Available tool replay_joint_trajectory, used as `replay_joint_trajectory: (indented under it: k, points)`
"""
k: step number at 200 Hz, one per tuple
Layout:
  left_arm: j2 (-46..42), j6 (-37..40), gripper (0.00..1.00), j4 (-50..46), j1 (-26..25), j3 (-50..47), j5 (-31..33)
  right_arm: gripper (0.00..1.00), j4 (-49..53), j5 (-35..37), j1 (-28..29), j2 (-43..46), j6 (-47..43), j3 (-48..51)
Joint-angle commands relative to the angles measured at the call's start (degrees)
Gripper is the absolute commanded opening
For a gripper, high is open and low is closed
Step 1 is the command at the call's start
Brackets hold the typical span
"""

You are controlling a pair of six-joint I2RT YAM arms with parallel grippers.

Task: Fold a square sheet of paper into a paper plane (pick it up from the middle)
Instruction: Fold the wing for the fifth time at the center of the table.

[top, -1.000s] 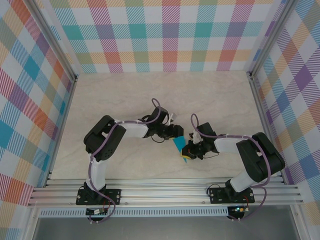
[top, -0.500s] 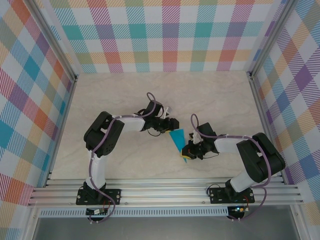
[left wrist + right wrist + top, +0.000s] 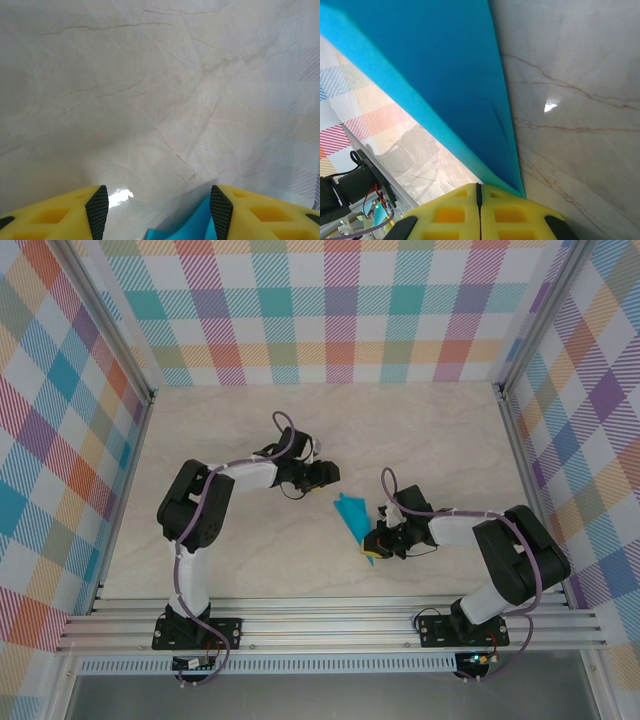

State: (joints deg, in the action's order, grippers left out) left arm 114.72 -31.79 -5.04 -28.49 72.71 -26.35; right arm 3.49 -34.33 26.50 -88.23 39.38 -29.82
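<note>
The marble-patterned table point(image 3: 250, 430) lay under the paper plane point(image 3: 352, 520), a slim teal wedge. The right gripper point(image 3: 376, 544) sat at the plane's narrow near end, its jaws closed on that tip. In the right wrist view its yellow fingers point(image 3: 445, 212) met, with the paper running out from between them. The left gripper point(image 3: 327, 473) stood just beyond the plane's wide far end, clear of it, jaws apart. In the left wrist view, part of the plane showed low between the spread fingertips.

1. The paper plane point(image 3: 351, 517) is plain teal-blue.
2. The desk point(image 3: 430, 430) is cream marble with thin brown veins.
3. The left claw point(image 3: 158, 201) and right claw point(image 3: 479, 193) are yellow with black parts.
4. The walls point(image 3: 340, 310) carry pastel multicolour plaid.
</note>
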Motion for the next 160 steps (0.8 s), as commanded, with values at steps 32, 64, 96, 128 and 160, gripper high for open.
replay_joint_trajectory:
  k: [32, 64, 96, 128, 160]
  points:
    - [-14.30, -4.04, 0.60, -2.59, -4.06, -9.58, 5.58, 0.24, 9.41, 1.04, 0.50, 10.15, -2.16, -1.96]
    - [-18.77, -7.84, 0.62, -0.88, -7.96, -15.17, 8.51, 0.32, 16.91, 6.67, 0.42, 18.30, -3.85, -4.49]
    - [-18.31, -10.38, 0.64, 0.58, -12.56, -16.78, 10.42, 0.35, 21.05, 15.84, 0.14, 23.20, -3.23, -4.45]
    - [-16.17, -11.45, 0.64, 1.52, -15.50, -16.71, 11.03, 0.44, 20.35, 17.84, -0.05, 23.16, -2.45, -3.48]
    - [-15.33, -12.46, 0.58, 3.25, -16.27, -17.60, 10.35, 0.48, 18.72, 15.74, -0.05, 19.11, -3.51, -4.13]
